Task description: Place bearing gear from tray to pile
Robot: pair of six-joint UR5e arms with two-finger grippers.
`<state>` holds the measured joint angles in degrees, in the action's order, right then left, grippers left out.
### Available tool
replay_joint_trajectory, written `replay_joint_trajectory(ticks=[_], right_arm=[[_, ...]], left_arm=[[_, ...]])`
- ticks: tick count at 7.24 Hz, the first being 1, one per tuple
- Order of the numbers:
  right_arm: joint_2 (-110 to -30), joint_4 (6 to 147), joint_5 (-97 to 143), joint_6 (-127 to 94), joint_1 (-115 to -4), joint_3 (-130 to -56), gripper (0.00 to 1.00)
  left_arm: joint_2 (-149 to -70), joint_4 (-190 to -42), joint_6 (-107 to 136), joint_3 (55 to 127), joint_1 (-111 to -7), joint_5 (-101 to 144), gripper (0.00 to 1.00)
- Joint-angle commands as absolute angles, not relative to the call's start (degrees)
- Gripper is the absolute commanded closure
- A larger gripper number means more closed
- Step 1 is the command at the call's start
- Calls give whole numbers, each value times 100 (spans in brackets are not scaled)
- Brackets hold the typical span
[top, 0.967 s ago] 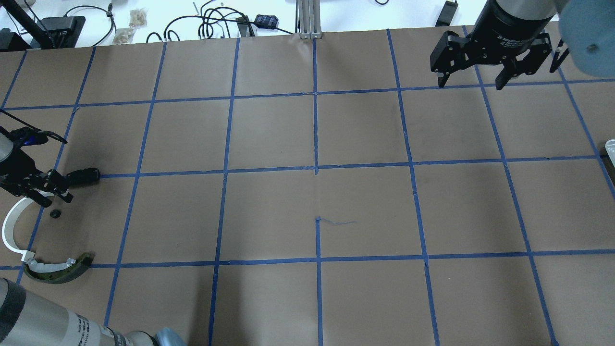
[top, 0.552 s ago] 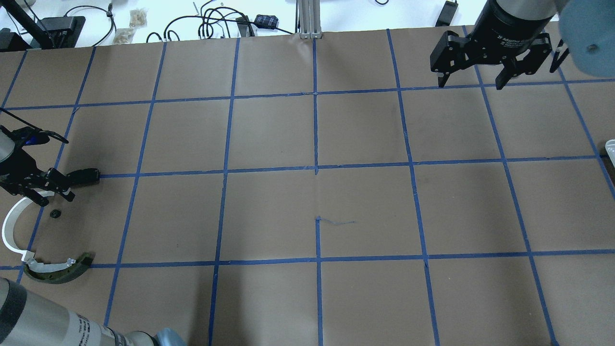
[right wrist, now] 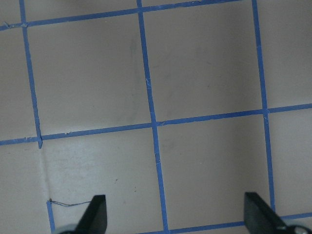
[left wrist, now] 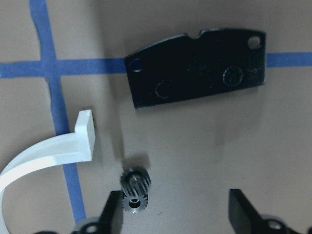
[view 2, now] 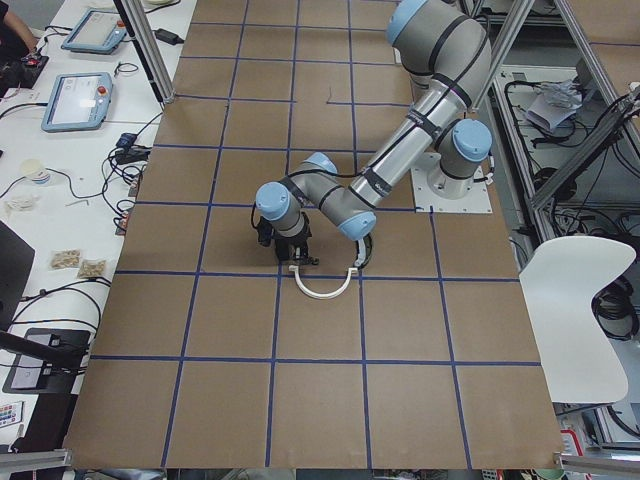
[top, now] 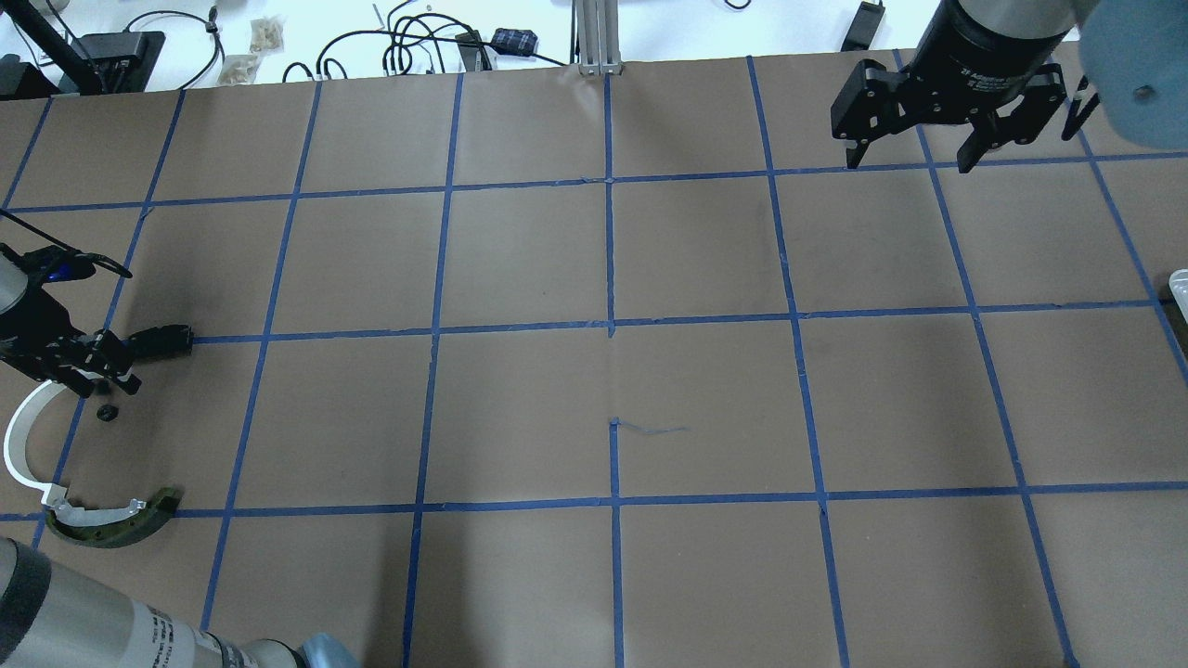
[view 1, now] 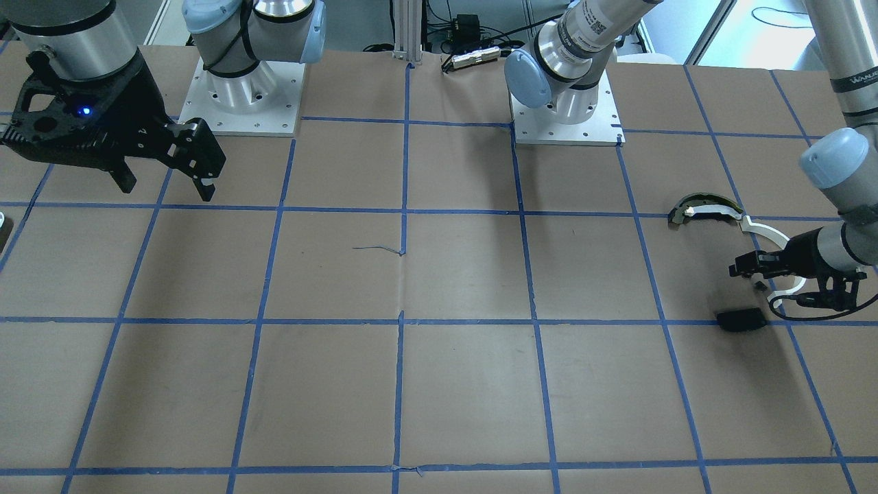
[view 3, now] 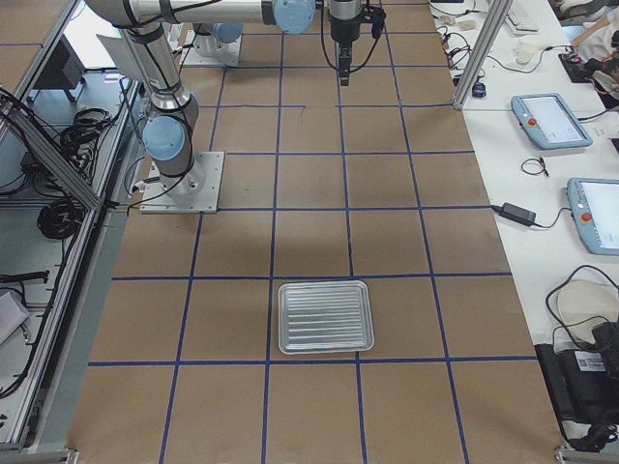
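Dark metal gear [left wrist: 135, 189] is lying in the pile [view 1: 768, 232], near the white strip [left wrist: 53, 151] and black plate [left wrist: 195, 66], while my left gripper [left wrist: 178, 213] is hanging partly open and starting to close over it, so I'm reckoning the grasp is still under way.

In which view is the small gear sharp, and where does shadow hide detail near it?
Left wrist view: the gear is sharp, teeth visible. Overhead view: it is only a dark dot. Front-facing view: a soft shadow lies beside the black plate.
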<state>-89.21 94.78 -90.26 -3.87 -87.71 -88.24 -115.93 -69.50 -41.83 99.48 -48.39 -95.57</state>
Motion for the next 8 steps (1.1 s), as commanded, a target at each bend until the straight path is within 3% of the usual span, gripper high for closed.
replay_joint_trajectory(ticks=[1,6,8], right_arm=[[-8921,9475,-9026,-387,-8771,-8824,0],[-8921,9475,-9026,-396,-8771,-8833,0],[-8921,9483,-9026,-396,-8771,-8824,0]], left_arm=[[-11462,-7084,-4166,9923,-4886,-9589,0],[-10874,-7075,-3940,9783,-6481,-9396,0],[-10470,-7216,-2433,9686,-7352,-9194,0]])
